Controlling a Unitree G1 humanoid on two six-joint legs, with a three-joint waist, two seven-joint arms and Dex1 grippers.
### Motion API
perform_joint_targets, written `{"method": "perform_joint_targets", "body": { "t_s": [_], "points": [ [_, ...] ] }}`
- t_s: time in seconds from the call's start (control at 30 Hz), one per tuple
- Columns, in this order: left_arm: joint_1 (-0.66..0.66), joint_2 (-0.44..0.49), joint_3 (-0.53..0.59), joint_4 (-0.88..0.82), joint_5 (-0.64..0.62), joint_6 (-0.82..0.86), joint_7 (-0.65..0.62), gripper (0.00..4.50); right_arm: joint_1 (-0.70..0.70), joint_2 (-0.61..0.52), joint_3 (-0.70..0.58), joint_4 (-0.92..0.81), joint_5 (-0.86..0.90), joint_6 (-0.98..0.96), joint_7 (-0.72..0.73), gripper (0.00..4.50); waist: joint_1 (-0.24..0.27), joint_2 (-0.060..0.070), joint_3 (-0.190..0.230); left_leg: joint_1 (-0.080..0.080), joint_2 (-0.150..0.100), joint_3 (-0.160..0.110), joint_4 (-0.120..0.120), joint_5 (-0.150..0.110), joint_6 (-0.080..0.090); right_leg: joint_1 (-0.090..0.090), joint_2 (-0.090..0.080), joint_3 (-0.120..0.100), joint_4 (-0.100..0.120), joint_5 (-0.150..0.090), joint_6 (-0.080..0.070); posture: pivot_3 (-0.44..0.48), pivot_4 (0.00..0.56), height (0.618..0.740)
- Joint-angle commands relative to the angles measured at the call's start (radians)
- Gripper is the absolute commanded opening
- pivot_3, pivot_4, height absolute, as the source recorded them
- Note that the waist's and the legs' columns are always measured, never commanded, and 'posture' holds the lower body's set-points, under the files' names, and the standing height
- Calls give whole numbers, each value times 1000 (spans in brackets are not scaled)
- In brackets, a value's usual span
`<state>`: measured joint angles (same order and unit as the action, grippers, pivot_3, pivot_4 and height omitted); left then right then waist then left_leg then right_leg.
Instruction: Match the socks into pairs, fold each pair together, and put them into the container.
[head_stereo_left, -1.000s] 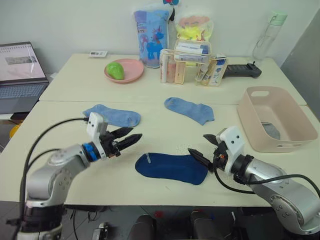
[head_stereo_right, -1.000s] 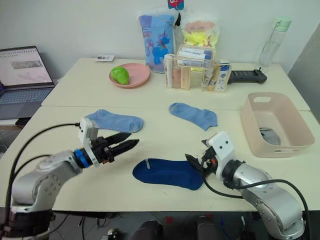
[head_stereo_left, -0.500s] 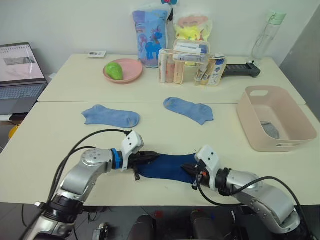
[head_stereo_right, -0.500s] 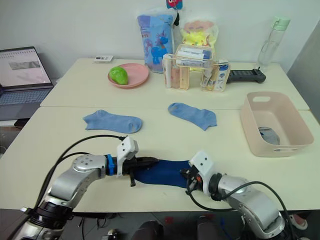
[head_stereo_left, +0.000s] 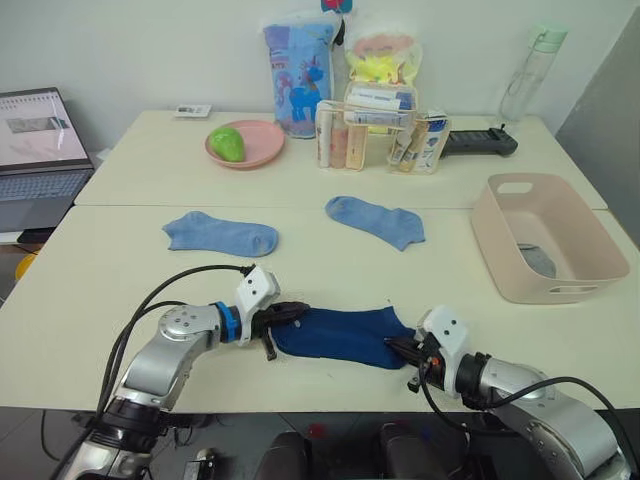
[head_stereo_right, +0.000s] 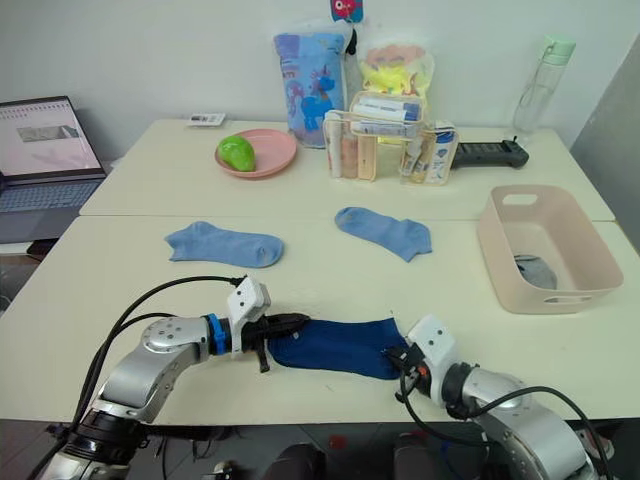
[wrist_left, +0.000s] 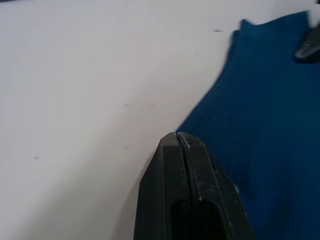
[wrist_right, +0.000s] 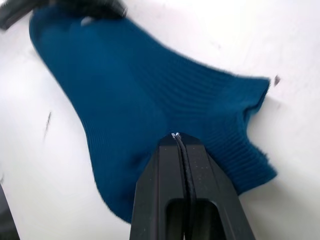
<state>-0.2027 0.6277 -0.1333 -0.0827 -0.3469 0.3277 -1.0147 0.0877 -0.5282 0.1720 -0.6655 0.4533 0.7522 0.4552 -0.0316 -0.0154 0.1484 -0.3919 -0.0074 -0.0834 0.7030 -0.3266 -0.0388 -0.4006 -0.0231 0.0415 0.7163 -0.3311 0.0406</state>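
Pinched at either end by closed left gripper (head_stereo_left: 297, 313) and right gripper (head_stereo_left: 398, 347), navy sock (head_stereo_left: 340, 335) near table edge; pink container (head_stereo_left: 560, 290) far right holding grey sock (head_stereo_left: 536, 260)

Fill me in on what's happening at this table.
A two-armed robot is sorting socks. Both grippers are shut on the navy sock near the table's front edge: the left gripper at one end, the right gripper at the other. Two light blue socks lie apart further back, not yet paired. Something grey already sits in the pink tub on the robot's right.
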Motion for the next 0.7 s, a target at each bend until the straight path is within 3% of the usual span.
{"method": "perform_joint_targets", "body": {
  "t_s": [0.03,0.2,0.4,0.6,0.7],
  "points": [
    [-24,19,6,-71,-13,-55,-63,0,-45,19,-13,-50,20,12,-8,43,0,0,0,0,0,0,0,0,0,0,0,0,0,0,0,0,150,703],
    [-25,0,-51,-39,55,-107,-69,0,-112,55,65,38,-75,21,-65,43,0,0,0,0,0,0,0,0,0,0,0,0,0,0,0,0,150,703],
    [-6,0,-91,68,149,-196,-66,0,-121,80,63,119,-165,16,-125,43,0,0,0,0,0,1,0,0,0,-1,0,-1,0,0,0,0,150,703],
    [9,6,-79,113,164,-227,-63,0,-64,65,0,83,-170,-4,-119,43,0,0,-1,1,0,1,0,0,0,0,0,-1,0,0,0,0,150,703],
    [-2,-11,-70,79,123,-215,-74,0,-37,85,-28,-7,-76,-54,-45,43,0,0,-1,2,0,1,0,0,0,2,0,0,0,0,0,0,150,703]
  ]
}}
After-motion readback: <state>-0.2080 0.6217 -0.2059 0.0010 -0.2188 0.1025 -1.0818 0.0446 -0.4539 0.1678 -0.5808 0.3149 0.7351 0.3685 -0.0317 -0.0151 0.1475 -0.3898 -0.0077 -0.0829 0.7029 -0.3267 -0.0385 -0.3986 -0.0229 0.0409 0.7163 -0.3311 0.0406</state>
